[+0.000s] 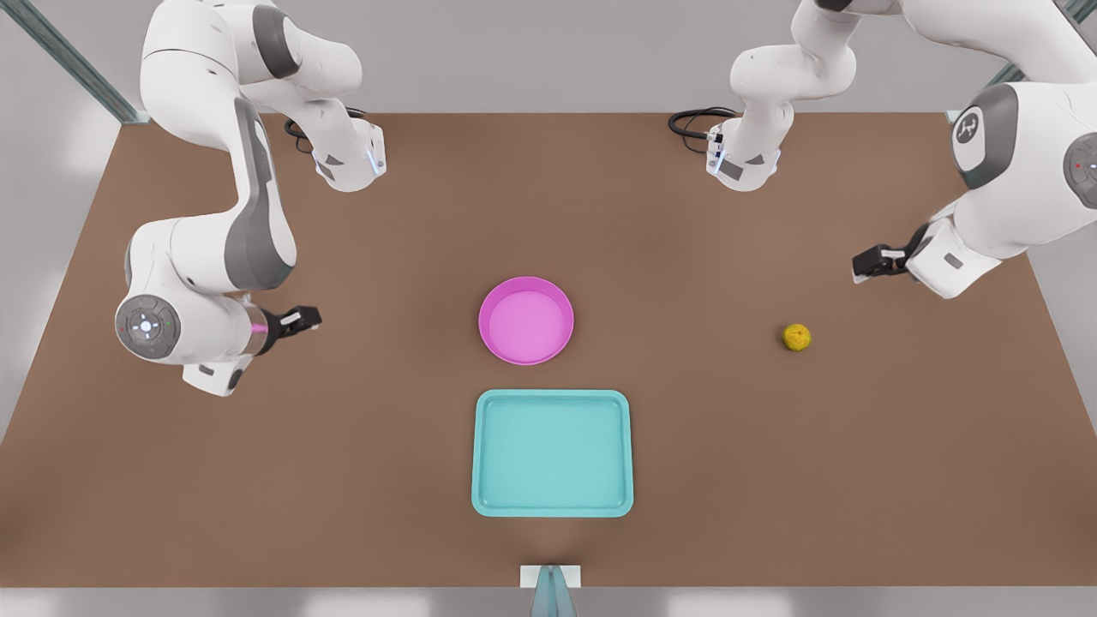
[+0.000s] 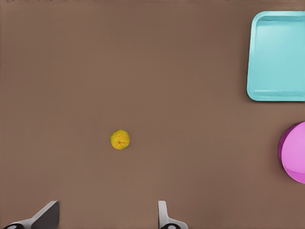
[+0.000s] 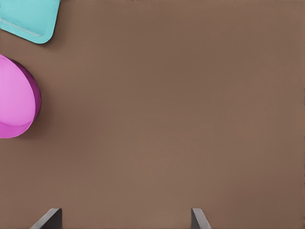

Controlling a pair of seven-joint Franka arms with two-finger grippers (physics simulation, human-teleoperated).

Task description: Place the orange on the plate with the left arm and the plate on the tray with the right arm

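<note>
We found the orange (image 1: pixel 796 337) lying alone on the brown desk (image 1: pixel 343 480), well toward the front view's right, apart from everything else. The pink plate (image 1: pixel 525 320) sat near the middle of the desk, and the teal tray (image 1: pixel 553 453) lay just beside it on the side nearer the front camera, with a narrow strip of bare desk between them. Both the plate and the tray held nothing.

We matched the arms by their wrist cameras. The left wrist view looked down on the orange (image 2: pixel 119 140), with the tray (image 2: pixel 279 56) and an edge of the plate (image 2: pixel 293 152) farther off, so the left tool (image 1: pixel 874 260) was the one at the front view's right. It hung above the desk near the orange but not touching it. In its own view its two fingers (image 2: pixel 164 217) stood spread wide with only bare desk between them, gripping nothing.

The right tool (image 1: pixel 300 320) was the one at the front view's left, well apart from the plate with open desk between. Its wrist view showed the plate (image 3: pixel 16 98) and a corner of the tray (image 3: pixel 31 19) off to one side, and its fingers (image 3: pixel 199 220) likewise stood spread apart and held nothing.

Neither arm touched any of the three things.
</note>
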